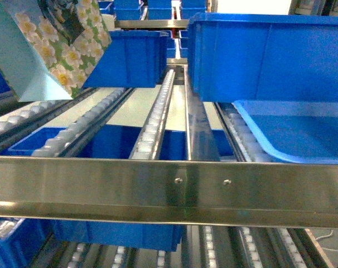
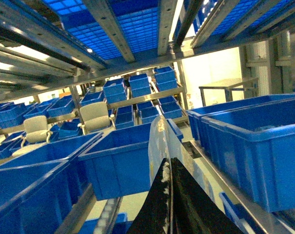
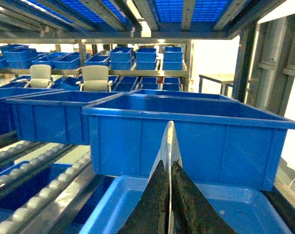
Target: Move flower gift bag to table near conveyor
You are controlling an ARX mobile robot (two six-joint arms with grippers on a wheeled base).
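Far left of the head view, the flower gift bag point(image 1: 52, 47) hangs tilted in the air above the conveyor point(image 1: 88, 120), its lower corner just over the leftmost roller tracks w/o clearly touching them. Something dark at the bag's top edge is prob. the left gripper, but it's too cut off to be sure. In the left wrist view the left gripper point(image 2: 170, 195) shows its two dark fingers pressed nearly together on a thin pale sheet edge, most likely the bag's top fold, so it reads as pinching the bag.

Centre: bare roller lanes run away toward a blue crate point(image 1: 130, 56), w/ the steel rail point(image 1: 169, 190) crossing the near side.

Right: a big blue crate point(image 1: 269, 53) and a shallow blue tray point(image 1: 294, 131) sit on the rack. The right gripper point(image 3: 170, 195) hovers above that tray, fingers close together w/ a thin pale sliver between them; whether it grips anything can't be told.

The table is in the right background of both wrist views. To do the carry well, the left arm should prob. keep its pinch firm, lift the bag's corner clear of the rollers and near rail, and swing slowly so the paper doesn't catch or tear.
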